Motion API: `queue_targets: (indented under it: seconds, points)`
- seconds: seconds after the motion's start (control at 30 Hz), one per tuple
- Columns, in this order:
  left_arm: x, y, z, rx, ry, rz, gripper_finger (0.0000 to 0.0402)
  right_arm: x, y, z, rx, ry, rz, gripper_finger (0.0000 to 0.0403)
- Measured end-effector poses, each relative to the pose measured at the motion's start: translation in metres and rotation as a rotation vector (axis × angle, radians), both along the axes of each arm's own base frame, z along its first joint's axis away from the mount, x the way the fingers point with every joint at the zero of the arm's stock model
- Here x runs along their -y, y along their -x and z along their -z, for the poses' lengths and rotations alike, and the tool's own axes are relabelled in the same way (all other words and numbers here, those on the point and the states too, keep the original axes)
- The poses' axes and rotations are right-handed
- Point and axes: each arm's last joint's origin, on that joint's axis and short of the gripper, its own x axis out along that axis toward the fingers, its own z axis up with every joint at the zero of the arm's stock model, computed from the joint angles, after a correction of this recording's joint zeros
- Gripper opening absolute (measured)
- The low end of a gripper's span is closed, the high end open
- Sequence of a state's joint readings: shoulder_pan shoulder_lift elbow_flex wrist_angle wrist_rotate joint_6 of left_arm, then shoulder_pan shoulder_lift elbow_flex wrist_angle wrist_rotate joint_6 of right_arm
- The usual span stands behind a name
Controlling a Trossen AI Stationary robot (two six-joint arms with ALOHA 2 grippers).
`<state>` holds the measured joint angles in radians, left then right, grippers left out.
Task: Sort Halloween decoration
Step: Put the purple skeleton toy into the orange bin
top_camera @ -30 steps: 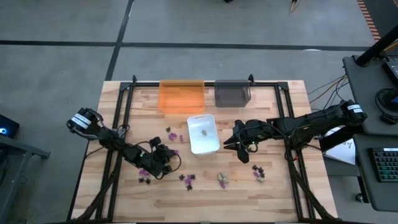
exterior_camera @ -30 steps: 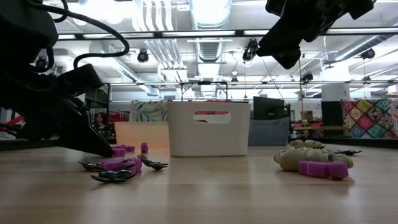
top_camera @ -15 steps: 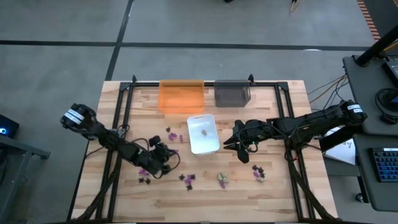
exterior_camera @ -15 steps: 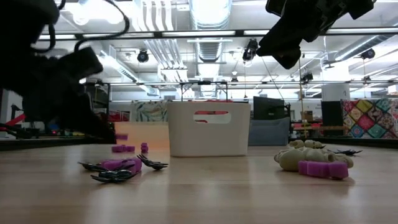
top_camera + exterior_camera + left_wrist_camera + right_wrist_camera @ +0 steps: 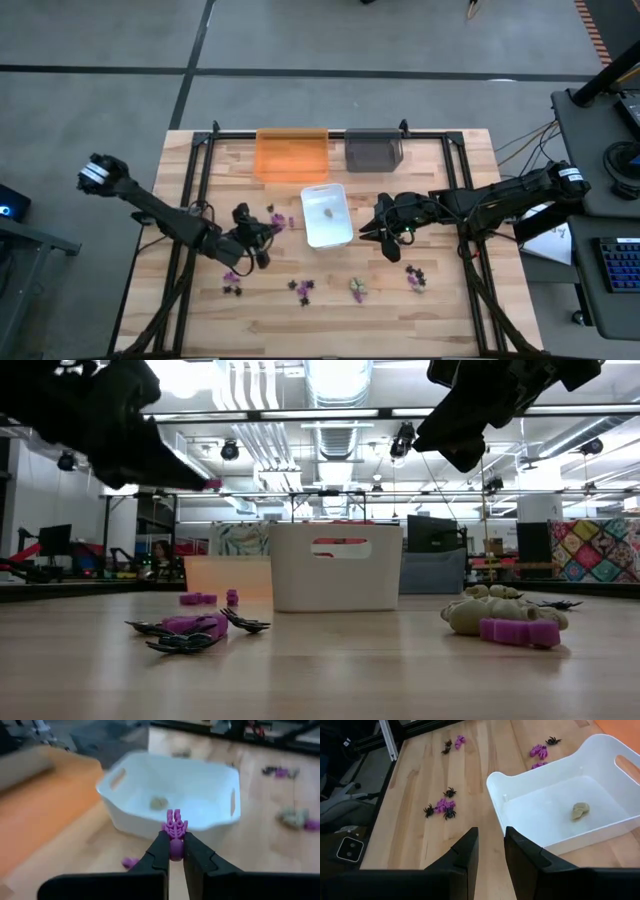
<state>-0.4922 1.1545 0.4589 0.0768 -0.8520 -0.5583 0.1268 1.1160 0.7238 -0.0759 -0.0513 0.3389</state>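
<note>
Wood table (image 5: 450, 300) | left gripper (image 5: 172, 851) pinching purple piece (image 5: 175, 827), visible wrist-side and in low view

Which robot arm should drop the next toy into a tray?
Probably the left. Its claw is shut on a purple piece, lifted off the table near the white tray. The right claw hovers by that tray, holding nothing.

The white tray (image 5: 327, 214) sits near the middle of the wooden table (image 5: 450, 300), handle slots in its end walls. Behind it, along the table's far edge, the orange tray (image 5: 291, 154) and the grey tray (image 5: 374, 152) stand side by side, orange farther left. A keyboard (image 5: 620, 270) lies off to the white tray's right, beyond the table.
</note>
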Motion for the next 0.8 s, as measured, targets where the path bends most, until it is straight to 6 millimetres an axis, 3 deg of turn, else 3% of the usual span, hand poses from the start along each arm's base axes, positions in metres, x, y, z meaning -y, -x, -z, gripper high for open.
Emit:
queue_targets:
  seconds: [0.23, 0.37, 0.53, 0.8]
  points:
    - [-0.022, -0.005, -0.036, -0.013, -0.075, -0.067, 0.0002, 0.000, 0.000, 0.000, 0.001, 0.008, 0.010, 0.0084]
    - [-0.038, -0.008, -0.047, -0.091, -0.161, -0.107, 0.0002, 0.001, 0.000, 0.000, 0.001, 0.015, 0.022, 0.0084]
    - [-0.059, -0.012, -0.053, -0.181, -0.223, -0.152, 0.0002, 0.001, 0.000, 0.000, 0.000, 0.015, 0.023, 0.0084]
    - [-0.099, -0.014, -0.051, -0.264, -0.173, -0.169, 0.0002, 0.001, 0.001, 0.004, -0.010, 0.017, 0.024, 0.0084]
